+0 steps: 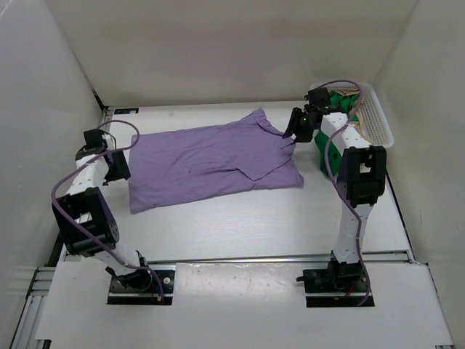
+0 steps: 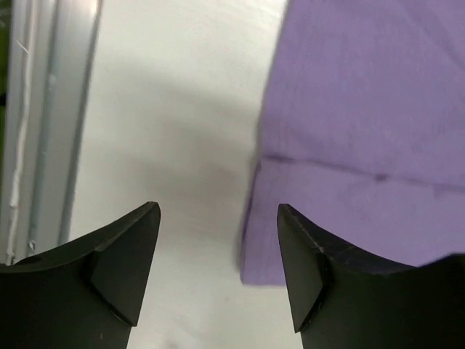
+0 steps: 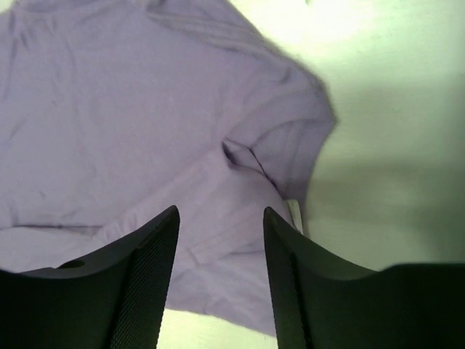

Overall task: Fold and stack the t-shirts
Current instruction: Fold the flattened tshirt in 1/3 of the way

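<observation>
The lavender t-shirt (image 1: 211, 163) lies spread flat across the middle of the table, with a fold near its right end. My left gripper (image 1: 123, 171) hovers at the shirt's left edge, open. In the left wrist view the shirt's corner (image 2: 349, 145) lies by the right fingertip of the left gripper (image 2: 218, 218), and nothing is between the fingers. My right gripper (image 1: 290, 134) hangs over the shirt's far right part, open. In the right wrist view the purple cloth (image 3: 109, 109) lies below the right gripper (image 3: 220, 214), ungripped. The green t-shirt (image 1: 340, 100) sits in the basket.
A white mesh basket (image 1: 378, 120) stands at the far right by the wall, behind my right arm. More green cloth (image 1: 330, 160) shows below the arm beside it. White walls close in the table on the left, back and right. A metal rail (image 2: 36, 131) runs along the left edge.
</observation>
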You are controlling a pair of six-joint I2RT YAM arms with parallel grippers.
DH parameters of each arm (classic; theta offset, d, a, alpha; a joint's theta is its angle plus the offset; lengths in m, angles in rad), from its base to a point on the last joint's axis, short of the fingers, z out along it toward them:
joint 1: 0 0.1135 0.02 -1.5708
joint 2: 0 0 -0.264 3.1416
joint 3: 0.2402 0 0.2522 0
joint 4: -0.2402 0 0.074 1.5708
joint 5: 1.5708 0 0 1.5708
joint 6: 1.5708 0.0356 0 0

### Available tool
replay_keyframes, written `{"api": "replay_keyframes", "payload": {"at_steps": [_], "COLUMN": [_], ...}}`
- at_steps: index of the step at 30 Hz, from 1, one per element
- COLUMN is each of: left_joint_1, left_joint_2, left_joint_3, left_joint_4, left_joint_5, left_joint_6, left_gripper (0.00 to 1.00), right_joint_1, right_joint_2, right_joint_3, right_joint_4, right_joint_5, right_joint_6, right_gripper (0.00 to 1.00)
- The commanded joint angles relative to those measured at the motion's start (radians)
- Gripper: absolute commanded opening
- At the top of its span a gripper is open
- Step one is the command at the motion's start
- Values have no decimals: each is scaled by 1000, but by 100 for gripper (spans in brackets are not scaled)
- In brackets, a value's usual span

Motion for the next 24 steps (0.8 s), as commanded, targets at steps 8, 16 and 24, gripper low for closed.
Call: {"api": "replay_keyframes", "payload": {"at_steps": [8,16,24], "left_joint_1": [-2,-2,-2], "left_joint_2": [-14,57,86], "left_joint_3": [-215,-173,-163], "left_joint_4": [-146,-104,-94], "left_joint_5": [88,87,127], "left_joint_6": [0,0,0], "left_gripper": [75,74,37], "right_joint_1": [-5,-26,-55], "right_joint_2": [-316,-232,-192], "right_joint_3": [-469,-533,-567], "right_joint_4": [-69,2,94], "right_joint_5": [74,26,-11], "right_joint_6": [45,94,114], "right_gripper": [59,60,40]}}
